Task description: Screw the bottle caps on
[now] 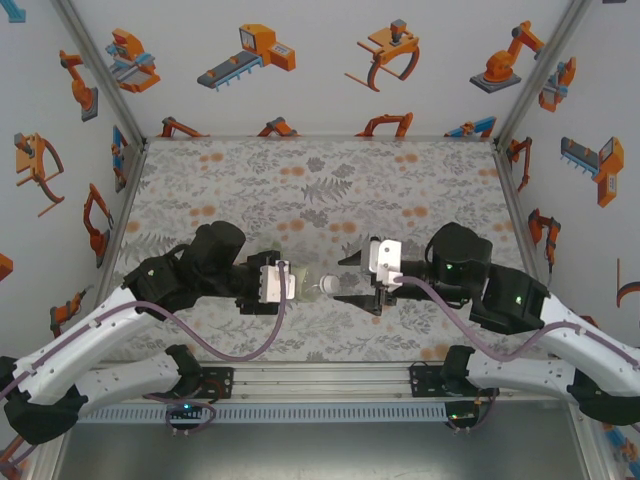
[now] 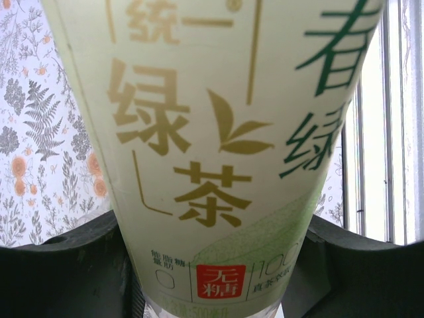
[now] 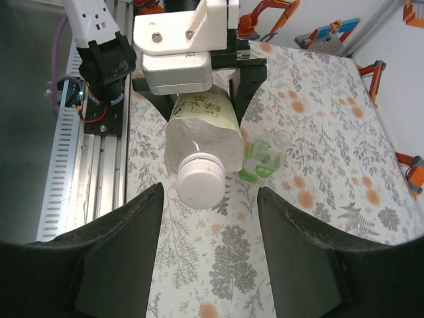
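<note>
The left gripper (image 1: pixel 283 282) clamps a pale yellow bottle (image 3: pixel 199 129) sideways. Its white cap (image 3: pixel 201 185) faces the right gripper (image 1: pixel 340 280), whose fingers stand apart nearby.

White cap (image 3: pixel 200 185), pale-yellow bottle (image 3: pixel 199 129) — grey-fern, orange-flower table (image 3: pixel 318 165)

The top camera sits above and behind the two arm bases and looks down and forward across the flowered tabletop (image 1: pixel 330 170) to the back wall. The left wrist camera looks along its own hand, so close to a bottle (image 2: pixel 218 132) that the frame edges cut off the printed label. The right wrist camera faces the left hand (image 3: pixel 202 109) from a short way off, its own fingers (image 3: pixel 119 252) dark along the bottom. All three views share that bottle.
</note>
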